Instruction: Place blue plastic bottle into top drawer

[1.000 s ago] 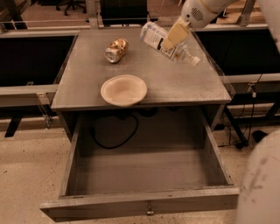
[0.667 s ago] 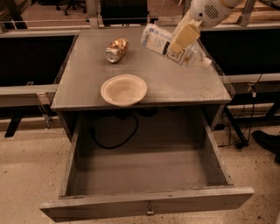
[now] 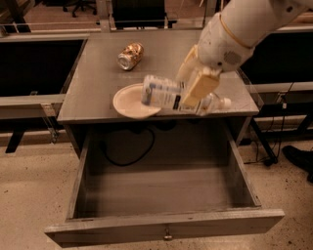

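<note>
Bottle (image 3: pixel 161 93) in tool (image 3: pixel 193 93) over table (image 3: pixel 98 83) front

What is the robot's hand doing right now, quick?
Gripper: closed on the small clear plastic bottle with white cap, holding it sideways above the front edge of the grey table.

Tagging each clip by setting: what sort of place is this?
Probably an office-style robot lab: speckled hard floor, rolling chair base behind the table, loose cable. The gripper holds the blue plastic bottle over the table's front edge.
</note>
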{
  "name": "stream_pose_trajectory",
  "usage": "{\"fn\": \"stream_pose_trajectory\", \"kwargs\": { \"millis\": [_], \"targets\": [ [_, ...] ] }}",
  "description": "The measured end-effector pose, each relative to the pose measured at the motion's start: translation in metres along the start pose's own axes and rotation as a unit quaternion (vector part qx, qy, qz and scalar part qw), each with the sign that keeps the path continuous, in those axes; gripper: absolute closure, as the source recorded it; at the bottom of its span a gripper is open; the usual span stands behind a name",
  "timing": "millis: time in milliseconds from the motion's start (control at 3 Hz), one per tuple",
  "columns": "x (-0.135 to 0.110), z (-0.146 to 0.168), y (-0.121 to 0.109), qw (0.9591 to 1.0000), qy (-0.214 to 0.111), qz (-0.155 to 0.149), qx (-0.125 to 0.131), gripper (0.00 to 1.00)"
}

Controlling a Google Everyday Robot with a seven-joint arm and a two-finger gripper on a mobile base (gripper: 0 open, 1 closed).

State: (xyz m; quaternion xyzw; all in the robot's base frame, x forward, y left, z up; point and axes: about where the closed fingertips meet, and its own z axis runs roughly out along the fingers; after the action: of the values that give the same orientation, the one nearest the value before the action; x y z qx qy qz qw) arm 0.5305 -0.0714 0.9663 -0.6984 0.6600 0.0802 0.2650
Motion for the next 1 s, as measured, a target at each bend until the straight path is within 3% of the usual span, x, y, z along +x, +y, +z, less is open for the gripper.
{"fn": "stream_pose_trajectory", "kwargs": {
  "millis": [333,667,1000],
  "targets": [
    [0.013,0.061,0.063,0.9923,0.06,-0.084,-0.068,1.0],
    [0.019,0.067,0.072,0.9919,0.063,-0.075,-0.081,1.0],
    [0.013,0.061,0.074,0.9954,0.058,-0.07,-0.031,1.0]
  ]
}}
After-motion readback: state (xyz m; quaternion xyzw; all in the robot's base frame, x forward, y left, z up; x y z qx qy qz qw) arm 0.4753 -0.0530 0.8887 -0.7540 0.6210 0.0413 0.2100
